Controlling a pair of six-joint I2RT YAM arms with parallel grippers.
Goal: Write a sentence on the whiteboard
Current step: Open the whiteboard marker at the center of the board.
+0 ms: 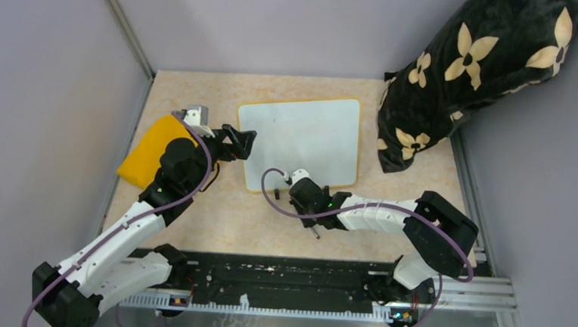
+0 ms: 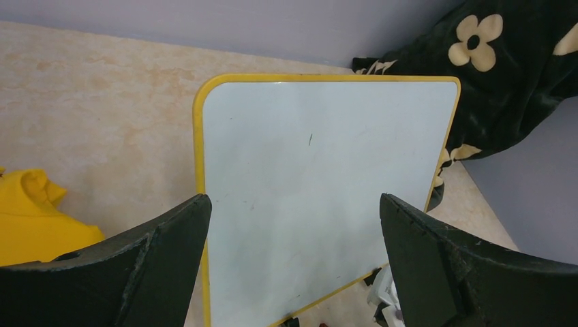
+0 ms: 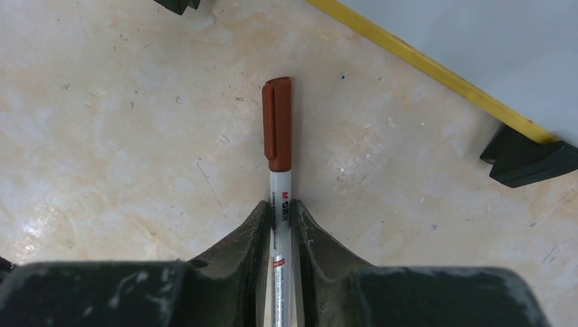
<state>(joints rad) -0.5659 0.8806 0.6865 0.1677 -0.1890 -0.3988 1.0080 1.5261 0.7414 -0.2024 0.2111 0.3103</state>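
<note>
Centrally, right hand (image 3: 281, 211) clenched on a red-capped marker (image 3: 278, 129) lying toward the counter's (image 3: 129, 136) near edge; left hand (image 2: 294, 204) spread wide over the whiteboard's (image 2: 307, 157) left edge.

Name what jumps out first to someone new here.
The almost blank, yellow-rimmed whiteboard lies in the middle of the table. The right claw pinches a brown-capped marker lying just off the board's near edge. A black flowered cushion fills the far right corner.
</note>
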